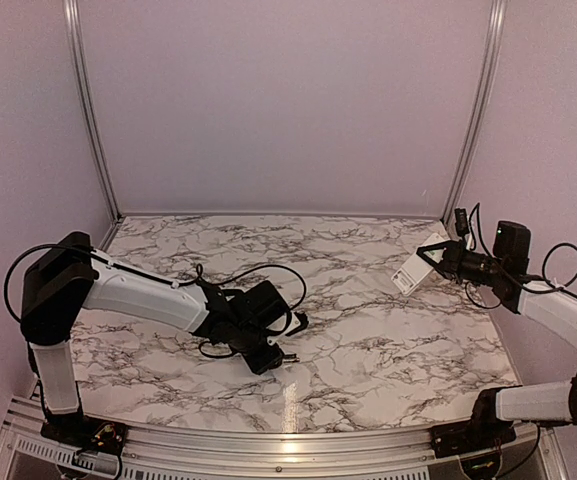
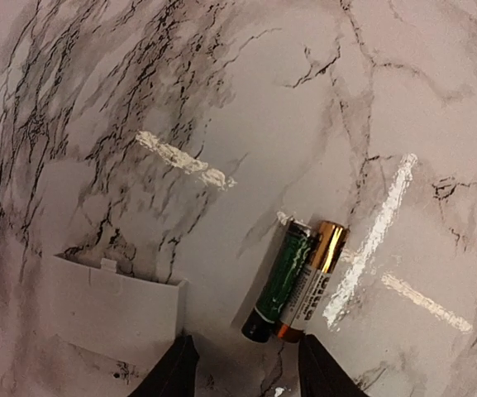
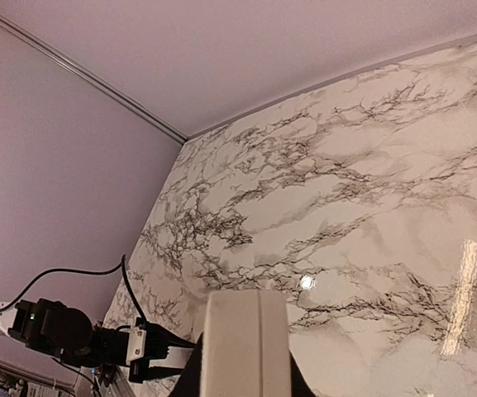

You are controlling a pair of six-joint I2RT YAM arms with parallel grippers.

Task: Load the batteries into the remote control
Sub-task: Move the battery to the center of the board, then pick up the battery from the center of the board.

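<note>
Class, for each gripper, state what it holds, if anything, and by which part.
The right gripper holds the remote control by one end. The left gripper holds nothing; the batteries lie loose just ahead of its open jaws.

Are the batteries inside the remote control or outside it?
Outside. Both batteries lie side by side on the table; the right gripper holds the remote control elsewhere.
</note>
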